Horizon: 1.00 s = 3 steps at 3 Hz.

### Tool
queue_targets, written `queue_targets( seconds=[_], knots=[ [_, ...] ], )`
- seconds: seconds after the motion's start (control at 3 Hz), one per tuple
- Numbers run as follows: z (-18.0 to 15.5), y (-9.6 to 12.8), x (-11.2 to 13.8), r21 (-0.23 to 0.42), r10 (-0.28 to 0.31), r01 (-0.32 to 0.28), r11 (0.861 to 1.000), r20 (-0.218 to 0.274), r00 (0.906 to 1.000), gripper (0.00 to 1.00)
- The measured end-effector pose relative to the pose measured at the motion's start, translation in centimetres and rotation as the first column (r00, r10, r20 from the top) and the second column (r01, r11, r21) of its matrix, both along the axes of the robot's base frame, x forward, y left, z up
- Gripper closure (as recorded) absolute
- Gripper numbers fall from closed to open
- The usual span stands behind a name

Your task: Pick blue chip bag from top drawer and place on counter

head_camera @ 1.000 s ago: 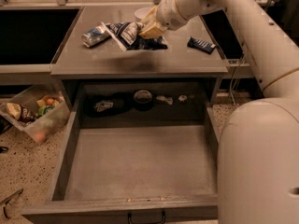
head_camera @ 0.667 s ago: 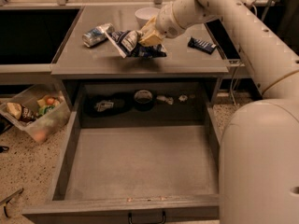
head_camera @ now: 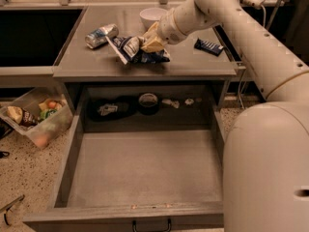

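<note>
the gripper (head_camera: 152,41) pressed down on the right end of the blue chip bag (head_camera: 136,55), which lay on the counter (head_camera: 193,64) with its long axis running left to right, most of it leftward of the gripper. clamped or let go, i couldn't tell. the top drawer (head_camera: 145,163) stood open, its floor bare but for a few things at the back. a clear bin (head_camera: 55,124) on the ground held snacks.
</note>
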<state>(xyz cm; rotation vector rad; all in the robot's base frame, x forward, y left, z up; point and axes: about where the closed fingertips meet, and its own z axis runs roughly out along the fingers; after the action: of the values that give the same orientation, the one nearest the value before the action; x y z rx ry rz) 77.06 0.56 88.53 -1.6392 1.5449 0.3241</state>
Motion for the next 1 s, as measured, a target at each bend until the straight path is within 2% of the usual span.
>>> queue_targets(
  seconds=[1.0],
  knots=[
    [-0.01, 0.01, 0.0, 0.0, 0.0, 0.0, 1.0, 0.0, 1.0, 0.11]
  ],
)
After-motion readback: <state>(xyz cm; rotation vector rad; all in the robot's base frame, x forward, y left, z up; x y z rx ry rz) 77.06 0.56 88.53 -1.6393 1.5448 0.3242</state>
